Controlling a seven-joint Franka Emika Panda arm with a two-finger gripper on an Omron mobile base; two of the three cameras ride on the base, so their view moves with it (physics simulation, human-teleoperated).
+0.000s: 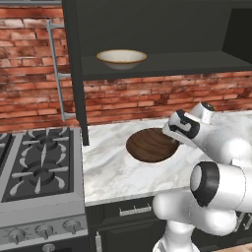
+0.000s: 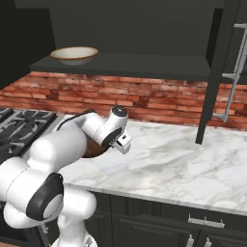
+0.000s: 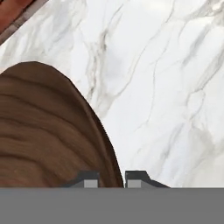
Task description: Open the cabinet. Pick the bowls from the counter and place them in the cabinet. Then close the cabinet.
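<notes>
The black cabinet [image 1: 162, 63] stands open, its doors [image 1: 75, 74] [image 2: 218, 72] swung out to either side. A cream bowl with a tan rim [image 1: 121, 58] [image 2: 74, 54] sits on the cabinet's lower shelf at the left. The dark brown wood-grain bowl [image 1: 147, 145] [image 2: 94, 151] [image 3: 43, 131] rests on the marble counter [image 1: 113, 172] [image 2: 183, 159] [image 3: 166, 87]. My gripper [image 3: 111, 179] is shut on this bowl's right rim, one fingertip [image 3: 89, 179] inside and the other outside. In the left base view my hand covers the bowl's right edge.
A grey gas stove with black grates [image 1: 39, 167] [image 2: 19, 120] adjoins the counter on the left. A red brick wall [image 1: 29, 93] [image 2: 159, 103] runs behind. Dark drawers [image 1: 133, 211] [image 2: 202, 222] sit under the counter edge. The left door's long silver handle [image 1: 56, 69] juts out over the stove.
</notes>
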